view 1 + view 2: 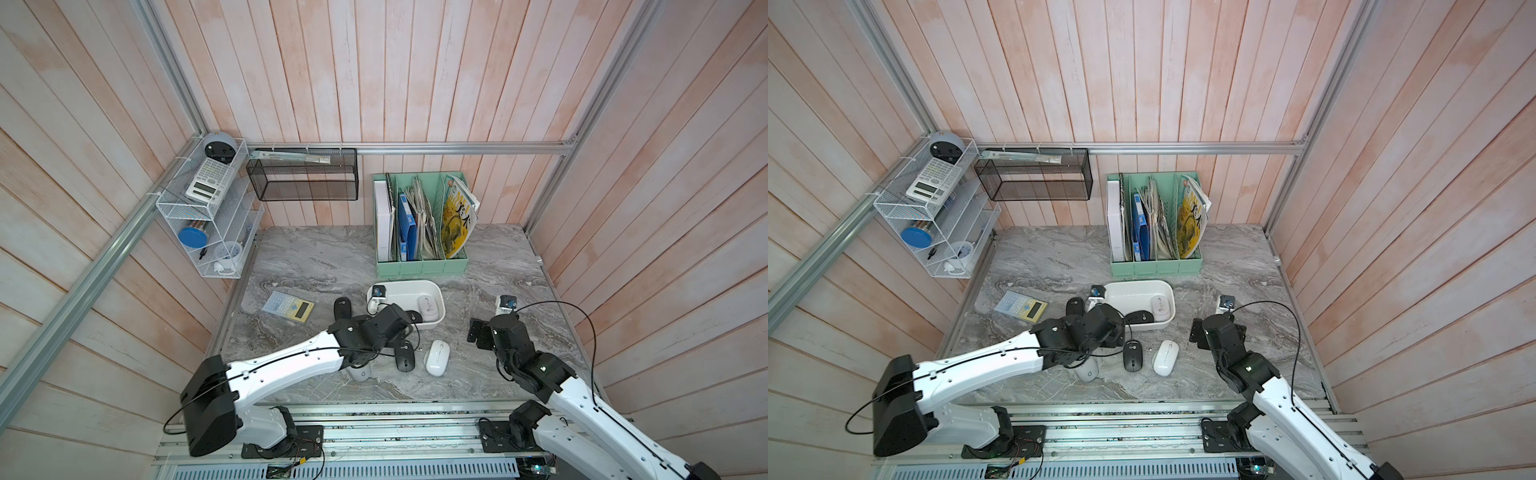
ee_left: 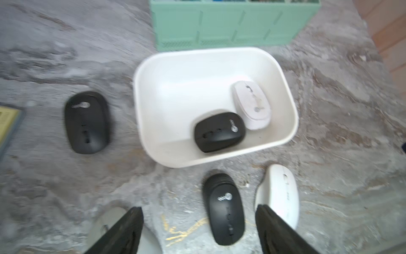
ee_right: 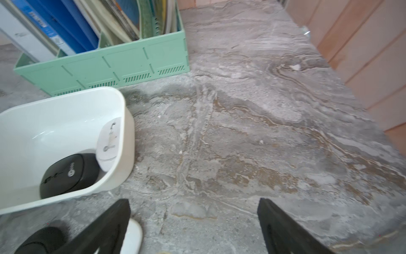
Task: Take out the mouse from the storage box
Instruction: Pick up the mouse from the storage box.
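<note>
On the table (image 1: 311, 257), central: storage box (image 1: 405, 291).

In the box: right-end mouse (image 2: 251, 105) along the right wall; near-wall mouse (image 2: 219, 132) against the front wall. The two touch.

Just behind the box: file holder (image 1: 419, 266).

Just beside the box's left end: left mouse (image 1: 341, 306). Farther left: calculator (image 1: 289, 306).

In front of the box: front mouse (image 1: 404, 357). Front-right mouse (image 1: 435, 357) lies just beside it to the right, apart. Front-left of the box, farther out: front-left mouse (image 1: 360, 372).

Behind and left of the box, on the wall: wire basket (image 1: 303, 183). Farther left still: wire rack (image 1: 199, 216).
</note>
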